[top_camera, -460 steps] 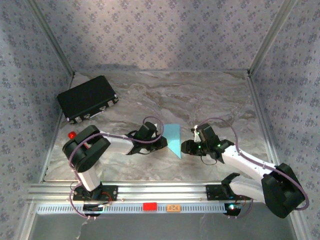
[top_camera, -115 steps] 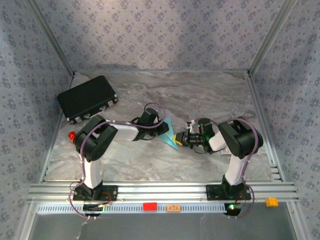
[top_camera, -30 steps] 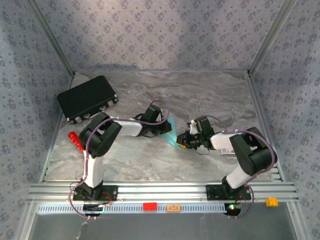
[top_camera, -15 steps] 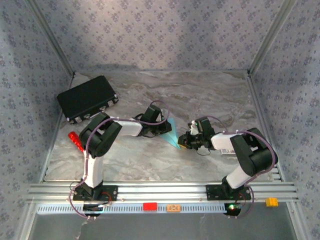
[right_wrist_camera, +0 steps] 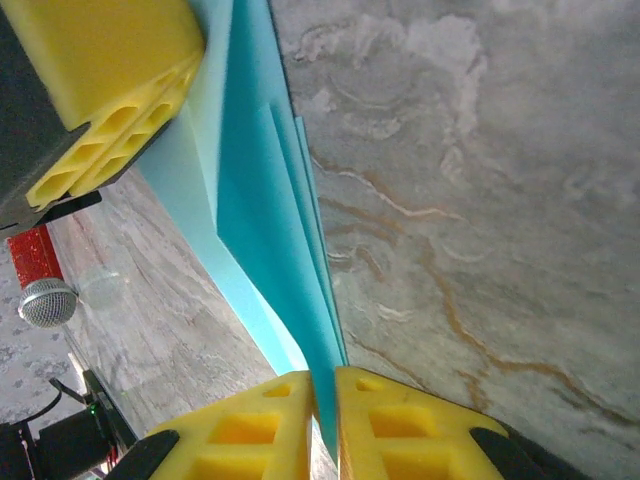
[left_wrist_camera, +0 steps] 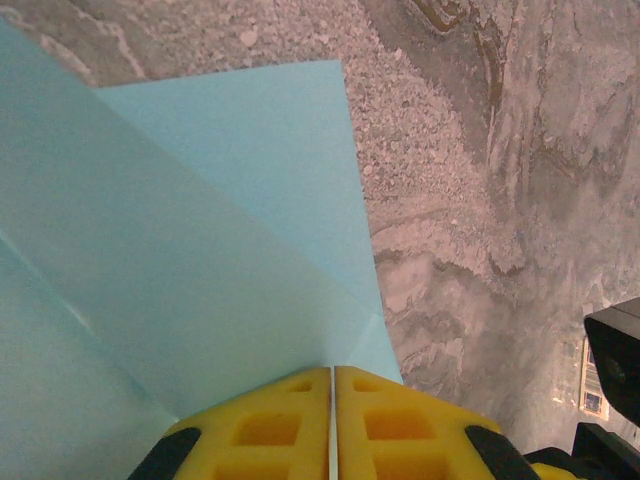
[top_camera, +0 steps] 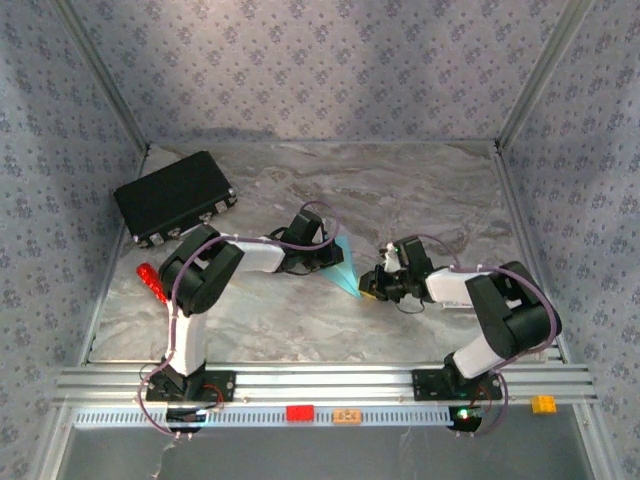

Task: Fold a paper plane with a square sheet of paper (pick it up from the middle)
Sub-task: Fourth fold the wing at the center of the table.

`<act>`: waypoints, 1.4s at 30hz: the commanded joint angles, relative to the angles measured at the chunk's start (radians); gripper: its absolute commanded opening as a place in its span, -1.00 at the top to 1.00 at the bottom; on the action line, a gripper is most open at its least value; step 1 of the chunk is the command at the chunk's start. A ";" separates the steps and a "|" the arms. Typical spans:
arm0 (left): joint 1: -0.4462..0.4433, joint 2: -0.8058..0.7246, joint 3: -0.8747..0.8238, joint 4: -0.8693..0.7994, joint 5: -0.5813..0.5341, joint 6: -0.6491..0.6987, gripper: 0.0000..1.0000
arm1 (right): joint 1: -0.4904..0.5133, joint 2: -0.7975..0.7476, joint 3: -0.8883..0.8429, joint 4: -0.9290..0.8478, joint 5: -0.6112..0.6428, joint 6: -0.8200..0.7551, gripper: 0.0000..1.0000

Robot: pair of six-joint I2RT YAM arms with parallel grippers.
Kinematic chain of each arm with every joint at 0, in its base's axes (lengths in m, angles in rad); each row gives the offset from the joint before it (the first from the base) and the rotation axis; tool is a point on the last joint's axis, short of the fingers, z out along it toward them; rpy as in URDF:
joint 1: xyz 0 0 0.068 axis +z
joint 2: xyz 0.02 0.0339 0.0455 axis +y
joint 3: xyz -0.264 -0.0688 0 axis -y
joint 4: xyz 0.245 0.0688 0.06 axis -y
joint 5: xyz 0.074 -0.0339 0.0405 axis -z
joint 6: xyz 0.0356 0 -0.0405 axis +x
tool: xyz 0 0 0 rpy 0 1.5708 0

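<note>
**Mid-fold: sheet now a slim wedge, both arms on it**

Marble table [top_camera: 420, 190]: layout unchanged. Black case [top_camera: 175, 198] sits back-left, well apart from the work.

Arms: both reach into mid-table. Over the last second the left arm hasn't budged. The right arm's elbow has swung further out to the right, and its wrist has slid a touch toward the near edge.

Sheet of paper [top_camera: 343, 268]: mid-table, between the two grippers. About fifteen seconds back it was a broad flat wedge lying open between them. Now it's a narrow pointed sliver, tip toward the right arm. In the right wrist view the sheet of paper [right_wrist_camera: 265, 220] shows several stacked layers, so more folds have gone in.

Left gripper [top_camera: 322, 262]: pads hard together, tips down on the sheet. From its wrist view I can't tell whether a layer is nipped or just pinned to the table.

Right gripper [top_camera: 366, 289]: part open around the pointed end. In its wrist view the layered edges run straight into the seam of the right gripper [right_wrist_camera: 323, 380], with blue showing between the pads.

Red stick [top_camera: 150, 281]: by the left edge, well clear.

My read: the nose and at least one long fold look done, but it's not a plane yet, no spread wings. Next is probably setting this crease or making the matching fold. Risk: if the right pulls while the left pins, thin paper slips or tears at the tip.
</note>
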 commanded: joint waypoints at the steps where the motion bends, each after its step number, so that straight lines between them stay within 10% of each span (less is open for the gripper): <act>1: 0.004 0.039 -0.005 -0.039 0.001 0.013 0.81 | -0.008 0.004 -0.038 -0.128 0.040 -0.026 0.70; 23: 0.003 0.042 -0.007 -0.043 0.001 0.011 0.84 | -0.003 -0.139 0.094 -0.216 0.008 -0.068 0.73; 42: 0.004 0.048 -0.005 -0.036 0.007 0.008 0.84 | 0.151 0.110 0.329 -0.318 0.088 -0.183 0.96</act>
